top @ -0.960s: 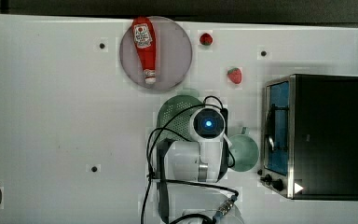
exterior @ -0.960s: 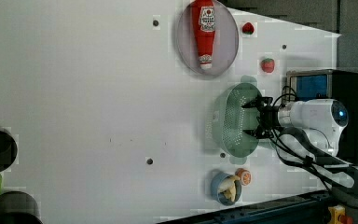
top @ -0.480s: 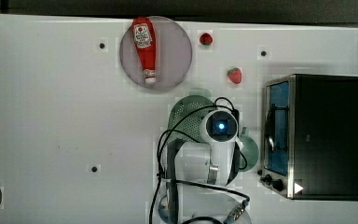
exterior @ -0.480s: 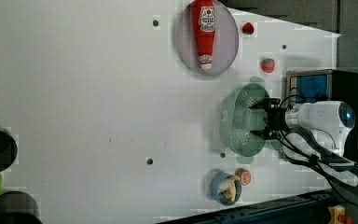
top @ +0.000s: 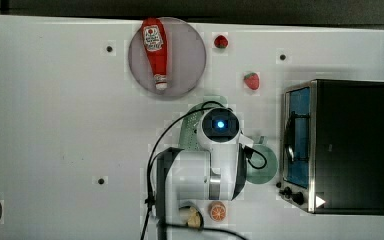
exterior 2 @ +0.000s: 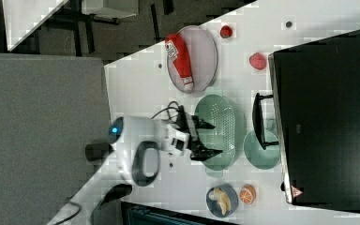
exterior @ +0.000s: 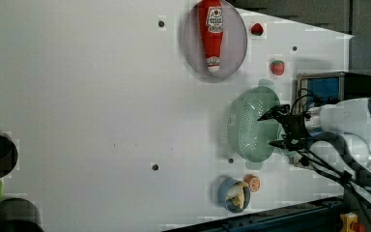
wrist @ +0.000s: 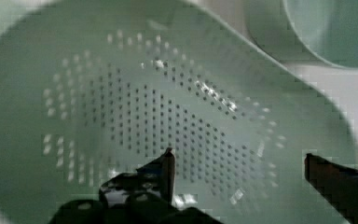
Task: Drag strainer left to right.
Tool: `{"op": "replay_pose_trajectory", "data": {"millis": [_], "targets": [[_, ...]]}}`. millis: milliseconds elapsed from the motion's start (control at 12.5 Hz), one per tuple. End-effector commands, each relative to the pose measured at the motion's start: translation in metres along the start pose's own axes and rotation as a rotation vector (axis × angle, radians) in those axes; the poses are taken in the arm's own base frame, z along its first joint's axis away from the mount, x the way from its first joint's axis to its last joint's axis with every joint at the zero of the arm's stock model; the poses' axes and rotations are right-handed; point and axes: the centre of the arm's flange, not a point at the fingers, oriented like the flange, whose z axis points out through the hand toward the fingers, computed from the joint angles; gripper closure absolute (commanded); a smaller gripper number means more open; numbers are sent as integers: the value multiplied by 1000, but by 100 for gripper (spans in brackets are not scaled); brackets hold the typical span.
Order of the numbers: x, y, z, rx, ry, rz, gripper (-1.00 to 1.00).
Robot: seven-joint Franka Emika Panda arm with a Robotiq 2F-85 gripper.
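Left view: strainer sits on desk, just below grey plate with ketchup bottle, green cup close beside strainer on toaster oven side. Tool spread wide, hovers over strainer's oven-side rim, nothing pinched. Wrist view: fingertips above perforated bowl. Judgement: drag visibly complete; tool already lifted off strainer, only withdrawal remains.
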Motion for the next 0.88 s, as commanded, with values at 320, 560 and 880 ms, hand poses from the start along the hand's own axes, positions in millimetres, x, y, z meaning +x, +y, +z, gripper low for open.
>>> {"op": "replay_pose_trajectory", "data": {"millis": [320,560,880], "targets": [[-7,31,-244,93,12,-179,-100],[-21,59,-319,123,13,-227,-100],[-30,79,-355,102,9,-287,-100]]}}
